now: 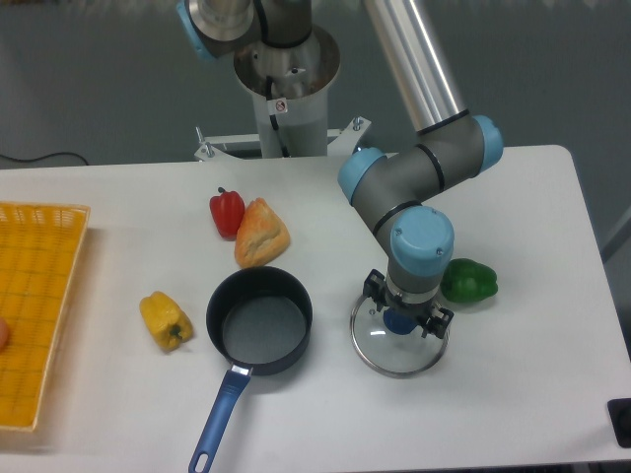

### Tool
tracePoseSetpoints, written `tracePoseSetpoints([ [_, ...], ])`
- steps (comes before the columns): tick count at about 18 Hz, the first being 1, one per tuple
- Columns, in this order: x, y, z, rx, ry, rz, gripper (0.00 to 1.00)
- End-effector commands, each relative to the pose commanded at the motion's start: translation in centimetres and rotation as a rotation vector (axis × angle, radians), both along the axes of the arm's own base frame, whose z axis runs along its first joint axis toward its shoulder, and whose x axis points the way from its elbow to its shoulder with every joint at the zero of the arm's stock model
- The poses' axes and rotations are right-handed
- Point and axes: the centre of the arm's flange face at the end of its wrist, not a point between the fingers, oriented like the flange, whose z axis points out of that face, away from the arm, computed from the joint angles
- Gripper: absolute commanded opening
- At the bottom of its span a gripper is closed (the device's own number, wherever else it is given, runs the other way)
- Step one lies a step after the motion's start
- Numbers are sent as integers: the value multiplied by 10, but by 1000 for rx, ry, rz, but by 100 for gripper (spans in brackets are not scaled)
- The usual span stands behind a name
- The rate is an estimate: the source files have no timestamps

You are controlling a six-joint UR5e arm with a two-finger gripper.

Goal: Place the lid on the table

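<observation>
The lid (394, 352), clear glass with a metal rim, lies flat on the white table (523, 394) just right of the saucepan. Its blue knob (399, 320) shows between the two fingers of my gripper (404, 307), which hangs straight down over the lid's far half. The fingers (374, 290) stand apart on either side of the knob with gaps to it, so the gripper is open. The wrist hides the lid's far rim.
A dark saucepan (258, 320) with a blue handle sits left of the lid. A green pepper (469, 281) lies close behind the gripper to the right. A yellow pepper (165, 320), a red pepper (227, 211), a bread piece (260, 234) and a yellow woven tray (35, 315) lie further left.
</observation>
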Motion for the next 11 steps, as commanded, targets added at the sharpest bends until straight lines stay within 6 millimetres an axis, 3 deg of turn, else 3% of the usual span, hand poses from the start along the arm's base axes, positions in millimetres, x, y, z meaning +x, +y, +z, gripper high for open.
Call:
tracePoseSetpoints([
  [4,0,0,3,2,3,-2,49],
  [11,-2,-3,14,3,-4,2,47],
])
